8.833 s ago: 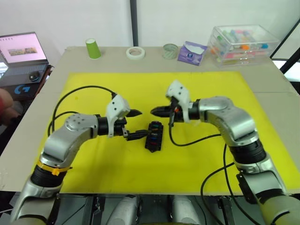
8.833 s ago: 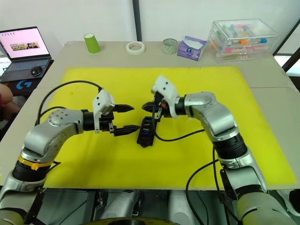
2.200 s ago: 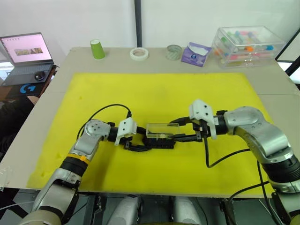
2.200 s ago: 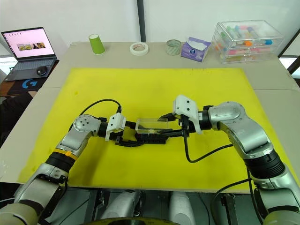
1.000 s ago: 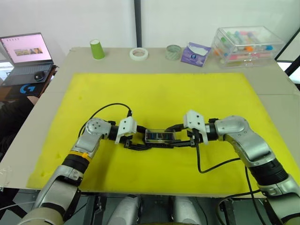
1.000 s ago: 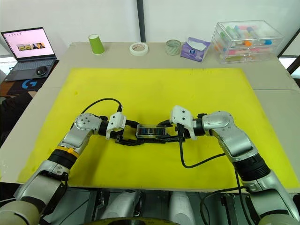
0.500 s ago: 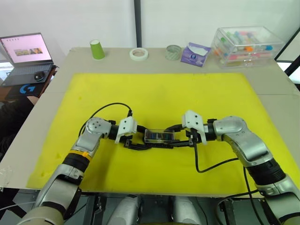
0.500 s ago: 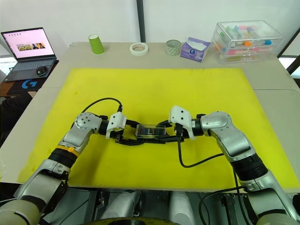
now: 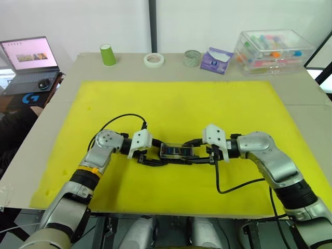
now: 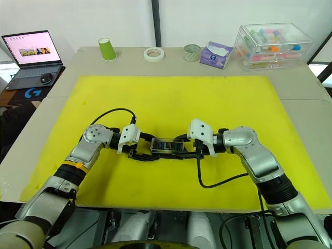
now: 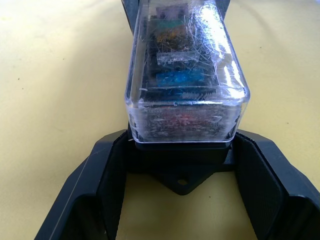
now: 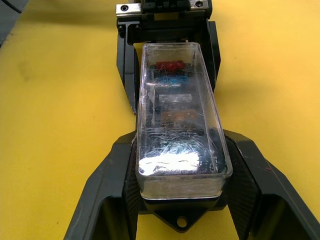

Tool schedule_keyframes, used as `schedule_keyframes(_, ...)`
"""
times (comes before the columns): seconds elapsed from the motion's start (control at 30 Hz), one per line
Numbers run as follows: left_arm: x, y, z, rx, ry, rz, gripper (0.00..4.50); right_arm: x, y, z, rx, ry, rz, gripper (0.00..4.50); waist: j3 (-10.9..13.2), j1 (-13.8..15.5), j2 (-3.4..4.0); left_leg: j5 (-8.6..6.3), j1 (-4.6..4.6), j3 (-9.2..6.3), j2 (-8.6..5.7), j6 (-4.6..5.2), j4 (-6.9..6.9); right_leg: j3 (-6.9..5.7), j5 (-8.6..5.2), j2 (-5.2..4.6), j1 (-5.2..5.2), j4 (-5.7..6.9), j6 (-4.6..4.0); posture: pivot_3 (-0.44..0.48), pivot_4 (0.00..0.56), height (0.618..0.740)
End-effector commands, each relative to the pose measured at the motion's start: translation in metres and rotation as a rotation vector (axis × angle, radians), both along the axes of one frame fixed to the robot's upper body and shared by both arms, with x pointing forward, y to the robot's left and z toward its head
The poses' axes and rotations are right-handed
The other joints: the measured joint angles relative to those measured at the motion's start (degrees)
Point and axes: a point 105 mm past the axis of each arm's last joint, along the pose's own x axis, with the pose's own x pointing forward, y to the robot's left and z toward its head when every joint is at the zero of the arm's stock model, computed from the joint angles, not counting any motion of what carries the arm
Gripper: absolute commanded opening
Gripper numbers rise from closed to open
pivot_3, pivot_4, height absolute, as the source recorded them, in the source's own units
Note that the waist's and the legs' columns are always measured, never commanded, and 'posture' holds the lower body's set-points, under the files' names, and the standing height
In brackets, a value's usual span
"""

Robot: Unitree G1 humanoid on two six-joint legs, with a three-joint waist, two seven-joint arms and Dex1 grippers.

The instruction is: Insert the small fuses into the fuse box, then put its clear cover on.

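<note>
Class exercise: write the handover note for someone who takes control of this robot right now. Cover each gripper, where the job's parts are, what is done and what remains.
Left gripper: closed, its fingers grip one end of the fuse box.
Right gripper: closed on the opposite end, gripping it.
The fuse box lies on the yellow mat, between the two grippers.
Small fuses: seated in the box's slots, seen through the clear cover.
Done: fuses in, cover sitting on the box.
Left: confirm that the cover is pressed fully home, which the views do not settle, then open both grippers and draw them back.
</note>
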Motion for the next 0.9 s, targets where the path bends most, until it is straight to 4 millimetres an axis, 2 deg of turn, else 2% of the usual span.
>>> schedule_keyframes(0.03,0.008,0.005,0.006,0.003,-0.028,0.039,2.74,-0.002,-0.009,-0.02,-0.058,0.059,-0.037,1.88,-0.01,0.01,0.0,0.0,0.0,0.0,0.0,0.0,0.0,0.0,0.0,0.0,0.01,0.0,0.0,0.0,0.15,0.74)
schedule_keyframes(0.4,0.008,0.005,0.005,0.007,-0.033,0.039,2.74,0.003,-0.007,-0.011,-0.037,0.043,-0.037,1.88,-0.01,0.02,-0.01,0.0,0.01,-0.01,0.0,0.0,0.01,-0.01,0.0,0.0,0.02,0.0,0.0,0.0,0.15,0.74)
schedule_keyframes(0.63,0.008,0.007,0.003,0.014,-0.022,0.04,2.74,0.005,-0.005,-0.004,-0.015,0.034,-0.043,4.35,-0.01,-0.04,-0.02,0.0,0.01,-0.01,0.0,0.0,0.02,0.01,0.0,0.0,-0.01,0.03,0.0,0.0,0.15,0.74)
schedule_keyframes(0.9,0.008,0.006,0.003,0.014,-0.024,0.039,2.74,0.005,-0.006,-0.002,-0.009,0.031,-0.051,4.43,-0.01,-0.03,-0.02,0.0,0.01,-0.01,-0.01,0.0,0.02,0.0,0.0,0.0,-0.01,0.04,0.0,0.0,0.15,0.74)
